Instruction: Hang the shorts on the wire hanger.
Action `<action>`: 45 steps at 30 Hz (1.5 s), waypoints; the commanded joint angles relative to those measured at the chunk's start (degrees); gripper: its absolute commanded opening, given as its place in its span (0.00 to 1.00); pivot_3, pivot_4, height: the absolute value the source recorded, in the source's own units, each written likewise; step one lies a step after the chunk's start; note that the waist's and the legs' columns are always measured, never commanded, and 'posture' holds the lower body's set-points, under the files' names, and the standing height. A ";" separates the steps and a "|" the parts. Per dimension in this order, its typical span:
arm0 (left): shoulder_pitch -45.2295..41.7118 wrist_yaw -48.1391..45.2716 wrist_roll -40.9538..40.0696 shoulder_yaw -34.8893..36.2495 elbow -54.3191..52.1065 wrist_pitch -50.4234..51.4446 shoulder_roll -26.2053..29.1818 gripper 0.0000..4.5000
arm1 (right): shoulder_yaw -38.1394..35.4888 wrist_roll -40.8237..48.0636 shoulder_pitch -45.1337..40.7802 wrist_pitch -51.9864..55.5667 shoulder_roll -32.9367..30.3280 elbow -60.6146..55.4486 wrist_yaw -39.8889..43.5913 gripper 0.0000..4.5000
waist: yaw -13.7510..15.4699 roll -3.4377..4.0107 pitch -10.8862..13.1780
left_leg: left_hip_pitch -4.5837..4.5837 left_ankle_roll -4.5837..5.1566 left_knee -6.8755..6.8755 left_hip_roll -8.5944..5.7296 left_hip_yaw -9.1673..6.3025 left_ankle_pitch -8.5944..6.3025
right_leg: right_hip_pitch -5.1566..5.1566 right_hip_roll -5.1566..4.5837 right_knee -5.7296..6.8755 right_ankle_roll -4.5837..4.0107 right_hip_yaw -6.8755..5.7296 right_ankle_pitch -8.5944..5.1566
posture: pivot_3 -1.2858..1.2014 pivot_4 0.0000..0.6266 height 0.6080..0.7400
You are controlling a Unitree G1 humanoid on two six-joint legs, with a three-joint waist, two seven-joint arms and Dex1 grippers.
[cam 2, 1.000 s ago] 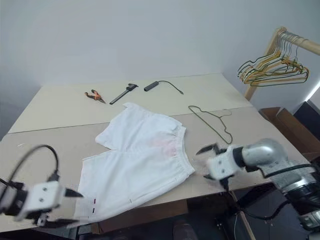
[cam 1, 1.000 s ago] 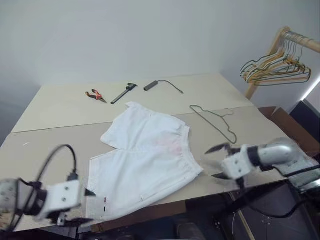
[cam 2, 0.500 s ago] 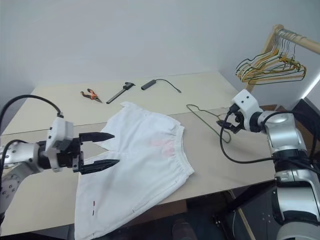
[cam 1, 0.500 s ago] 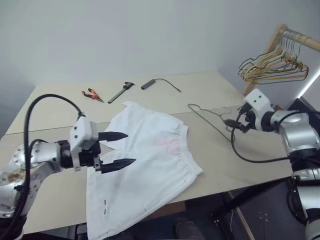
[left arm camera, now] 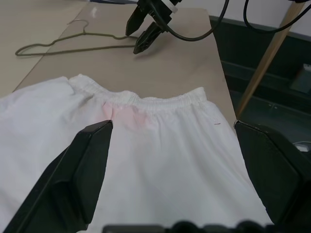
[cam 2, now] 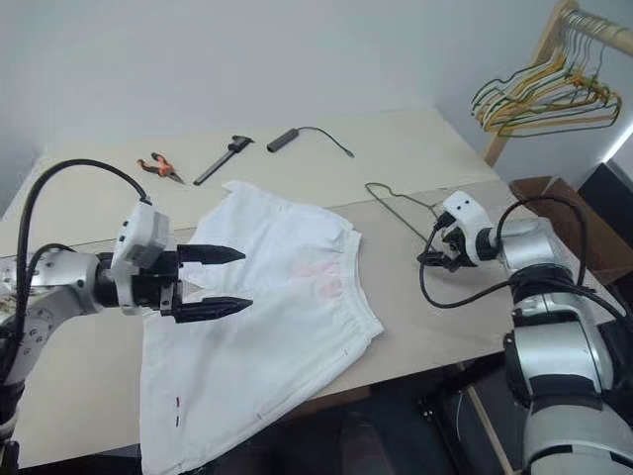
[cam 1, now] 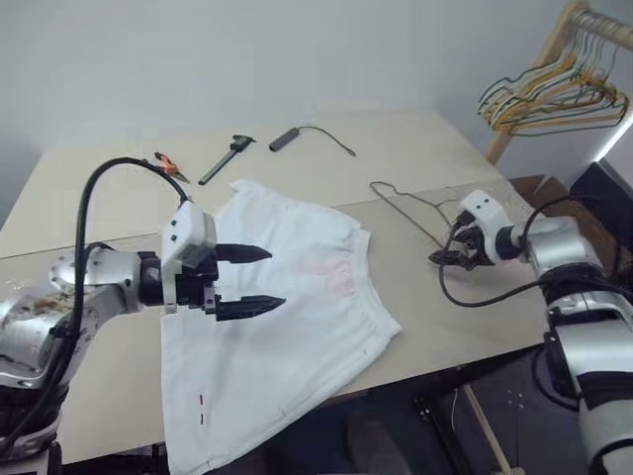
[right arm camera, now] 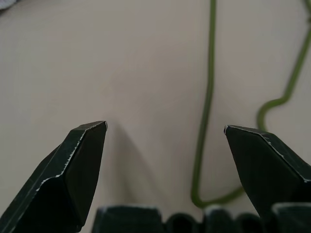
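The white shorts [cam 1: 297, 322] lie flat on the table, gathered waistband toward the right, a faint pink patch [left arm camera: 127, 115] below it. The wire hanger [cam 1: 407, 206] lies flat on the bare table to the right of the waistband, hook pointing right. My left gripper [cam 1: 275, 277] hovers open over the left half of the shorts, pointing right, nothing between its fingers. My right gripper [cam 2: 427, 259] is open just above the table at the hanger's near end; in the right wrist view the wire [right arm camera: 206, 97] runs between and beyond its fingertips [right arm camera: 87, 145].
At the table's far side lie orange-handled pliers [cam 1: 166, 164], a black caliper [cam 1: 220, 160] and a black device with a cable [cam 1: 287, 139]. A wooden rack with bunched hangers [cam 1: 554, 94] stands at the far right. The table's right edge [cam 2: 495, 332] drops off near my right arm.
My left gripper rose from the table's front left corner and swung right over the shorts. My right gripper moved forward and down to the hanger's near end. The camera tilted downward.
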 commanded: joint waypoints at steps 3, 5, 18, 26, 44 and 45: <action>2.35 1.71 -1.61 3.58 -3.24 0.38 0.74 0.96 | -2.50 -0.32 -5.05 -3.81 0.90 5.46 -0.96 1.00 | 0.12 0.12 0.08 | -0.68 -0.22 0.01 -0.04 -0.01 0.14 | -0.65 -0.09 0.25 0.08 -0.01 0.05 | 0.48 0.21 1.00; 3.62 2.09 -1.49 4.61 -3.76 0.25 1.17 0.96 | -2.48 -0.90 -5.47 -4.53 1.54 6.80 -1.63 1.00 | 0.16 0.12 0.08 | -0.84 -0.23 0.05 -0.04 -0.07 0.15 | -0.70 -0.11 0.16 0.11 -0.08 0.08 | 0.49 0.20 1.00; 8.51 2.56 -2.45 7.75 -5.99 -0.01 2.23 0.96 | -8.03 -0.49 -8.49 1.88 2.26 12.07 -5.39 1.00 | 0.95 0.12 0.08 | -0.75 -0.20 0.13 -0.17 -0.12 0.20 | -0.64 -0.14 0.11 0.13 -0.08 0.14 | 0.50 0.16 1.00; 10.64 2.36 -2.11 8.59 -6.70 -0.11 3.00 0.96 | -10.75 0.33 -8.85 5.29 1.69 13.41 -7.69 1.00 | 1.23 0.12 0.08 | -0.75 -0.20 0.14 -0.16 -0.13 0.23 | -0.65 -0.13 0.13 0.11 -0.07 0.17 | 0.50 0.16 1.00; 10.83 1.32 -2.05 8.55 -6.86 -0.49 4.32 0.97 | -6.47 -7.81 -5.72 4.41 2.08 14.10 -5.81 0.41 | 1.99 -0.02 -0.02 | -0.72 -0.22 0.15 -0.15 -0.13 0.25 | -0.61 -0.11 0.13 0.11 -0.10 0.17 | 0.51 0.13 1.00; 10.81 1.52 -1.99 8.44 -6.97 -0.58 4.18 0.97 | -6.41 -8.07 -5.65 4.48 2.09 14.16 -6.25 0.34 | 1.98 -0.05 -0.04 | -0.72 -0.23 0.15 -0.15 -0.13 0.25 | -0.60 -0.12 0.13 0.10 -0.10 0.17 | 0.51 0.13 1.00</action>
